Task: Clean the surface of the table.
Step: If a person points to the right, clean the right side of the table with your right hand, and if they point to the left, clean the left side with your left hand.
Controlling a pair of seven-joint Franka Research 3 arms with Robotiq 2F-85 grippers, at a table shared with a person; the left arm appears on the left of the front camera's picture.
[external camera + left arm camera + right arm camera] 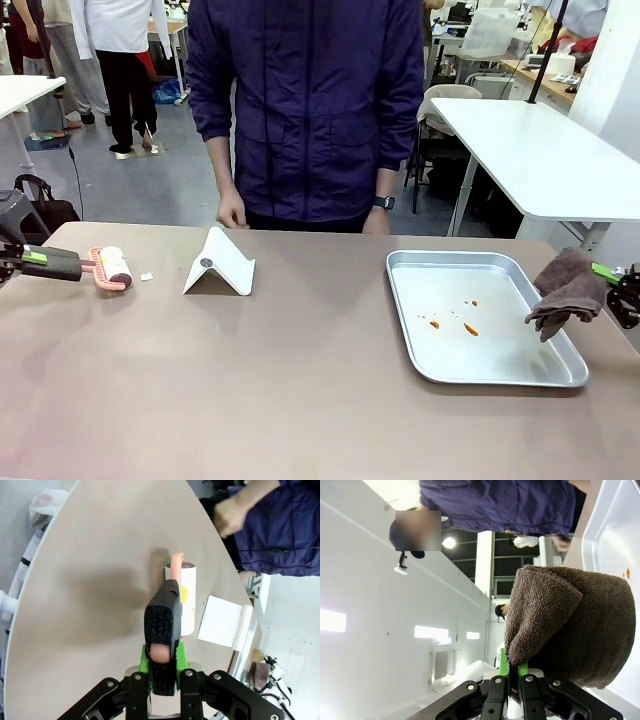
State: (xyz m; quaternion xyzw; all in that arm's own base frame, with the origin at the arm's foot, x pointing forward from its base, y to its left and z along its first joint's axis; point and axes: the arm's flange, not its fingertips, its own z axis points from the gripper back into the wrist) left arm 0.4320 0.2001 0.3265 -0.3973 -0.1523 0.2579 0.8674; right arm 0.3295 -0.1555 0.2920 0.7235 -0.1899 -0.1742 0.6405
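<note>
Two tools are in hand and, as I read it, the wiping of the bench [300, 400] is only about to begin. My left gripper [38, 262] is clenched on the pink handle of a lint roller [112, 267], out at 9 o'clock on the taupe top, with the roll pointing toward 3 o'clock. I cannot tell from the front view whether the roll touches the surface or sits just above it. A small white scrap [146, 276] lies just beside the roll on its 3 o'clock side, and it is the only loose bit I can make out on the top. Past it sits a folded white card [220, 263], close to the person's hand [231, 212] at 12 o'clock. My right gripper [610, 273] is clamped on a brown cloth [567, 290], which hangs over the 3 o'clock rim of the metal tray [455, 263]. The orange spots [470, 329] are inside that tray, not on the bench itself. For the next move I judge that the roller should be pressed flat and drawn toward 3 o'clock over the scrap, stopping short of the card. The cloth arm needs to clear the tray rim before it can reach bare surface.
</note>
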